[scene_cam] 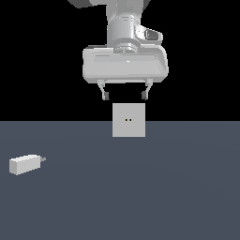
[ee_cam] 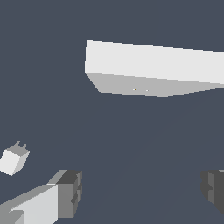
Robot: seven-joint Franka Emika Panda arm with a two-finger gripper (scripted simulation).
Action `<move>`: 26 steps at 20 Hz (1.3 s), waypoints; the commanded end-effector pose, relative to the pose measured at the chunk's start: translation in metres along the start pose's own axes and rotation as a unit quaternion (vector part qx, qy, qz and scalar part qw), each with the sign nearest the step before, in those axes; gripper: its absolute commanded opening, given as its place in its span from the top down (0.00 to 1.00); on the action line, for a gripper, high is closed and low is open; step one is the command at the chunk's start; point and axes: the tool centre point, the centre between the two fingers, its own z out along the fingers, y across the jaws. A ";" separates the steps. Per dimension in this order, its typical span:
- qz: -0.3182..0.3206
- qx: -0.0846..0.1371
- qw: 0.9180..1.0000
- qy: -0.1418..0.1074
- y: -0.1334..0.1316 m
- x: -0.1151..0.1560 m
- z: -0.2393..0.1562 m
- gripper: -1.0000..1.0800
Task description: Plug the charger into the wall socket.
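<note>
The charger (scene_cam: 25, 164) is a small off-white block lying on the dark floor at the exterior view's left, its short grey prongs pointing toward the exterior view's right. In the wrist view the charger (ee_cam: 14, 159) shows small, apart from the fingers. The wall socket (scene_cam: 129, 120) stands upright at the centre, a light-grey square plate with two tiny dark holes. It appears in the wrist view as a slab, the wall socket (ee_cam: 153, 65) seen from above. My gripper (scene_cam: 124, 96) hangs open above the socket, holding nothing. Two dark fingertips show in the wrist view.
The dark grey floor (scene_cam: 140, 187) stretches flat around both objects. Behind it the background is black.
</note>
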 end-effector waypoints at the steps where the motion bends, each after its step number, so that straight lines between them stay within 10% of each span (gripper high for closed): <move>1: 0.000 0.000 1.000 0.000 0.000 0.000 0.000 0.04; 26: 0.080 -0.009 0.993 0.081 -0.070 -0.035 0.028 0.04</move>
